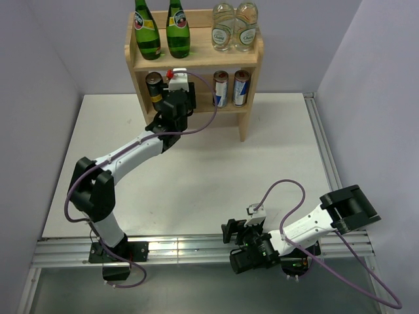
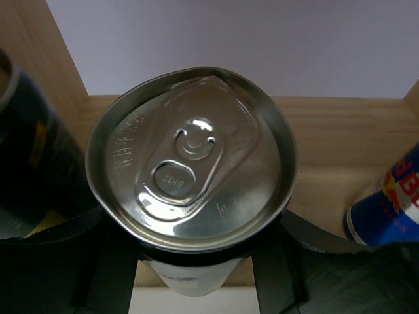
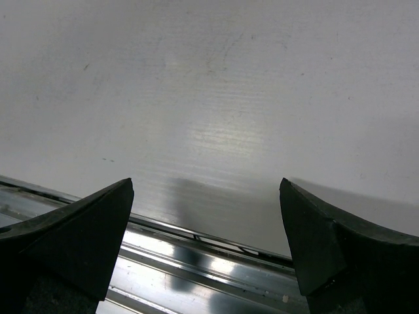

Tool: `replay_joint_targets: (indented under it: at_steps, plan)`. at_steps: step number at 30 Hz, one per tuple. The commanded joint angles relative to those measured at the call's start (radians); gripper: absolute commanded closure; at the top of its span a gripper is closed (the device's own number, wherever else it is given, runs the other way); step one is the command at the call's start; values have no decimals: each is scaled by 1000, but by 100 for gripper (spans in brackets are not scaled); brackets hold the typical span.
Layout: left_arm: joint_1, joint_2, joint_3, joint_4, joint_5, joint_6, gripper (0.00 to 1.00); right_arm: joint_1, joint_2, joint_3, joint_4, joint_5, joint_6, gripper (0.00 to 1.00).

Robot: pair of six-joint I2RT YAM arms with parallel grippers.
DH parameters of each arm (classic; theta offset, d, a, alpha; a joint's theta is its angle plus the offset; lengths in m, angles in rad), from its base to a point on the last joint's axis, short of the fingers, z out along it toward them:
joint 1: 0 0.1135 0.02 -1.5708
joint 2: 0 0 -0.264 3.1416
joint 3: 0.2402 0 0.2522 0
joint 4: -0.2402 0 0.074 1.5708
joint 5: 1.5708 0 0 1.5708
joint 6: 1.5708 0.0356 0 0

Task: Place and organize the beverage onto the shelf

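The wooden shelf [image 1: 198, 63] stands at the back of the table. Two dark-green bottles [image 1: 146, 31] [image 1: 177, 30] stand on its top board at the left. On the lower board stand a dark can with a yellow band [image 1: 154, 87] at the left and two blue-and-silver cans [image 1: 220, 88] [image 1: 241, 87] at the right. My left gripper [image 1: 177, 90] reaches into the lower tier between them. In the left wrist view it [image 2: 194, 275] is shut on a can [image 2: 190, 163] seen from above, with the dark can [image 2: 33, 157] to its left and a blue can [image 2: 389, 203] to its right. My right gripper [image 1: 230, 233] is open and empty [image 3: 206, 216].
Two clear glass bottles [image 1: 223, 29] [image 1: 246, 27] stand on the top board at the right. The right arm rests low at the table's near edge, over the metal rail [image 3: 196, 261]. Grey walls close the table's left and right sides.
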Motion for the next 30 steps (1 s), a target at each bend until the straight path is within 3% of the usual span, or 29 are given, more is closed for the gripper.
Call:
replay_joint_targets:
  at_steps: [1, 8, 11, 12, 13, 15, 16, 17, 30]
  plan:
    - [7, 27, 94, 104, -11, 35, 100, 8, 2, -13, 6, 40, 46, 0]
    - [16, 55, 121, 107, -27, 29, 96, 8, 5, -19, 3, 40, 60, 0]
    - [18, 51, 124, 84, -16, 18, 73, 8, 2, -22, 5, 40, 61, 0]
    - [18, 48, 124, 78, -10, 15, 58, 8, 2, -24, 8, 38, 63, 0]
    - [18, 43, 121, 72, -7, 13, 33, 8, 3, -25, 9, 35, 61, 0]
    - [18, 35, 113, 78, -10, 12, 23, 8, 6, -25, 11, 35, 63, 0]
    - [18, 31, 105, 82, -10, 13, 6, 8, 6, -22, 11, 35, 63, 0]
    - [18, 31, 105, 79, -7, 13, 2, 8, 9, -22, 11, 35, 63, 0]
    - [1, -26, 72, 29, 9, -7, 1, 8, 29, -1, -3, 32, 64, 0]
